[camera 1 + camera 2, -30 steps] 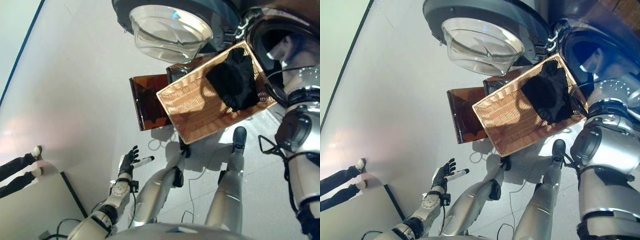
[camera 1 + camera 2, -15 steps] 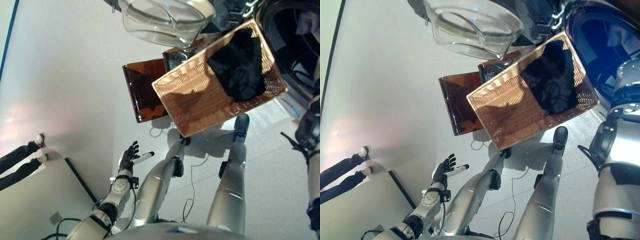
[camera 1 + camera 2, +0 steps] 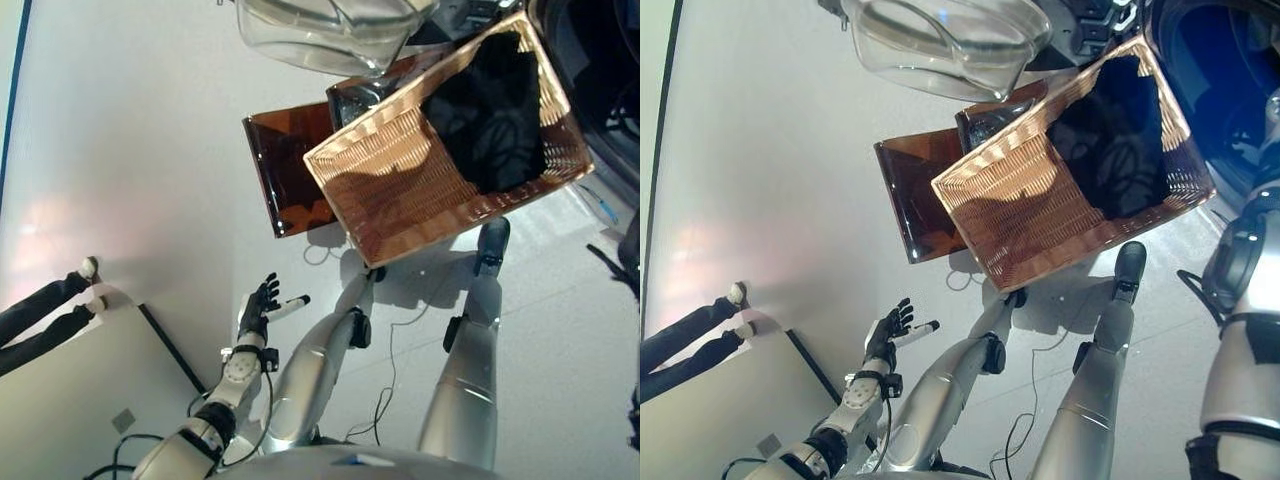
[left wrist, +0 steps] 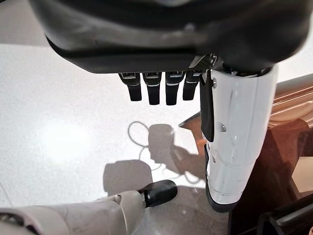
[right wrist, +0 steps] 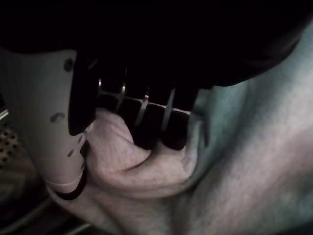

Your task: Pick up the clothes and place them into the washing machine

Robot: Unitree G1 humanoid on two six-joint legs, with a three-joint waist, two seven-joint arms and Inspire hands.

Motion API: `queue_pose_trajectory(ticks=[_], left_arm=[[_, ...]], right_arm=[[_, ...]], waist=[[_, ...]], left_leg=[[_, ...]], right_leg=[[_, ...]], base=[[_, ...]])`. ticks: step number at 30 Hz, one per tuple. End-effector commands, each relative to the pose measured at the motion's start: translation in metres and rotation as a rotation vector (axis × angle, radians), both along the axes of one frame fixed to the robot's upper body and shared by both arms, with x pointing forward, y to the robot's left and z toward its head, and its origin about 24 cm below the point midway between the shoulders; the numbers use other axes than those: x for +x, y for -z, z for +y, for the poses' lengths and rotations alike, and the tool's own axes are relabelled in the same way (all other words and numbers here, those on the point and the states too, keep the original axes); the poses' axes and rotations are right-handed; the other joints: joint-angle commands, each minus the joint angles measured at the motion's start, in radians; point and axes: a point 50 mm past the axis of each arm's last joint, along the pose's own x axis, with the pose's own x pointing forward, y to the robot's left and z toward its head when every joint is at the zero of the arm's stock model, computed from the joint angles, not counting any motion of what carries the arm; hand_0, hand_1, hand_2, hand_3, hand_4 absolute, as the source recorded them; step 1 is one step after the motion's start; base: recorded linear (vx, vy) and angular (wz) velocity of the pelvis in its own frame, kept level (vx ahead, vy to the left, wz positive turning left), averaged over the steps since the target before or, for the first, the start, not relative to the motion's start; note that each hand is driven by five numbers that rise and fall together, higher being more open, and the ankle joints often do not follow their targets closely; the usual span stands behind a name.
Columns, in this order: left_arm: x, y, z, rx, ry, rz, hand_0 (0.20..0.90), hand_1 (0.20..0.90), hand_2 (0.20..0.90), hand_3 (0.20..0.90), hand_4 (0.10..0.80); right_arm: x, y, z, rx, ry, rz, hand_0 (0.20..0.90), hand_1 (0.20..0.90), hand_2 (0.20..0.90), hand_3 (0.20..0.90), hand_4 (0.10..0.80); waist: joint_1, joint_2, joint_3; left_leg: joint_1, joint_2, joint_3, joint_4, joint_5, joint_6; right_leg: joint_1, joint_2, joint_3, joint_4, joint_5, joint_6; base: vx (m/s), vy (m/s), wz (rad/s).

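A shallow wicker basket (image 3: 400, 190) rests tilted on a low dark brown box (image 3: 285, 180) beside the washing machine. Dark clothes (image 3: 495, 110) lie bunched in its far end, next to the machine's opening (image 3: 1225, 70). My right arm (image 3: 1240, 270) reaches toward that opening. In the right wrist view my right hand (image 5: 151, 122) has its fingers and thumb curled round a pale grey garment (image 5: 146, 171), with the drum's perforated wall (image 5: 10, 142) beside it. My left hand (image 3: 258, 308) hangs open and empty above the floor; it also shows in the left wrist view (image 4: 156, 88).
The machine's round glass door (image 3: 320, 25) stands open above the basket. A person's legs (image 3: 40, 310) come in at the left edge. A pale flat panel (image 3: 80, 390) lies at the lower left. Bare grey floor (image 3: 150, 150) spreads to the left.
The whole picture has shifted, so the camera has moved. My right arm has gone further toward the machine's opening. The left hand has stayed where it was.
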Motion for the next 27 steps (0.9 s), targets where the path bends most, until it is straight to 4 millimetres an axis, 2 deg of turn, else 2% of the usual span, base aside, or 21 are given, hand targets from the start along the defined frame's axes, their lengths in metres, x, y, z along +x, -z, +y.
queue_pose_trajectory(ticks=[1, 2, 3, 7, 17, 20, 24, 27], left_arm=[[-0.009, 0.003, 0.046, 0.113, -0.107, 0.019, 0.9, 0.9, 0.9, 0.9, 0.8], [-0.009, 0.003, 0.045, 0.112, -0.107, 0.018, 0.9, 0.9, 0.9, 0.9, 0.8], [-0.01, 0.003, 0.046, 0.119, -0.102, 0.016, 0.9, 0.9, 0.9, 0.9, 0.8], [-0.01, 0.002, 0.048, 0.121, -0.098, 0.006, 0.9, 0.9, 0.9, 0.9, 0.8], [-0.012, 0.0, 0.055, 0.137, -0.102, 0.005, 0.9, 0.9, 0.9, 0.9, 0.8], [-0.011, 0.0, 0.057, 0.139, -0.103, 0.004, 0.9, 0.9, 0.9, 0.9, 0.8], [-0.009, -0.002, 0.059, 0.152, -0.107, -0.003, 0.9, 0.9, 0.9, 0.9, 0.8], [-0.005, -0.006, 0.063, 0.169, -0.119, -0.019, 0.9, 0.9, 0.9, 0.9, 0.8]], right_arm=[[-0.065, -0.094, 0.004, -0.376, 0.247, -0.07, 0.9, 0.9, 0.9, 0.9, 0.8], [-0.066, -0.095, 0.004, -0.377, 0.249, -0.067, 0.9, 0.9, 0.9, 0.9, 0.8], [-0.057, -0.09, 0.004, -0.416, 0.254, 0.039, 0.9, 0.9, 0.9, 0.9, 0.8], [-0.05, -0.08, -0.001, -0.422, 0.3, 0.201, 0.9, 0.9, 0.9, 0.9, 0.8], [-0.029, -0.061, 0.0, -0.464, 0.275, 0.39, 0.9, 0.9, 0.9, 0.9, 0.8], [-0.022, -0.05, -0.003, -0.498, 0.275, 0.502, 0.9, 0.9, 0.9, 0.9, 0.8], [-0.006, -0.027, -0.002, -0.585, 0.355, 0.763, 0.9, 0.9, 0.9, 0.9, 0.8], [0.005, 0.0, -0.003, -0.653, 0.512, 1.061, 0.9, 0.9, 0.9, 0.9, 0.8]], waist=[[0.033, 0.056, -0.102], [0.033, 0.058, -0.102], [0.029, 0.057, -0.099], [0.022, 0.062, -0.097], [0.01, 0.044, -0.093], [0.012, 0.034, -0.092], [0.003, 0.019, -0.081], [0.003, 0.008, -0.078]], left_leg=[[0.03, 0.022, -0.068, -0.033, 0.016, -0.134], [0.03, 0.022, -0.068, -0.033, 0.016, -0.134], [0.036, 0.022, -0.067, -0.033, 0.016, -0.134], [0.042, 0.018, -0.061, -0.033, 0.018, -0.132], [0.055, 0.016, -0.057, -0.033, 0.017, -0.129], [0.058, 0.016, -0.056, -0.033, 0.019, -0.129], [0.062, 0.017, -0.056, -0.033, 0.022, -0.128], [0.068, 0.017, -0.058, -0.033, 0.027, -0.127]], right_leg=[[-0.016, 0.121, -0.03, 0.185, -0.175, -0.058], [-0.015, 0.121, -0.03, 0.183, -0.174, -0.058], [-0.012, 0.122, -0.033, 0.185, -0.173, -0.058], [-0.001, 0.123, -0.033, 0.178, -0.165, -0.058], [0.031, 0.121, -0.036, 0.151, -0.146, -0.057], [0.04, 0.121, -0.038, 0.147, -0.142, -0.057], [0.055, 0.126, -0.037, 0.14, -0.134, -0.059], [0.074, 0.126, -0.04, 0.129, -0.127, -0.061]], base=[[0.0, 0.0, 0.0], [0.0, 0.0, 0.0], [-0.054, 0.001, 0.0], [-0.038, 0.008, 0.01], [-0.021, 0.006, 0.0], [-0.025, 0.003, 0.02], [-0.025, -0.002, 0.0], [-0.02, -0.006, 0.02]])
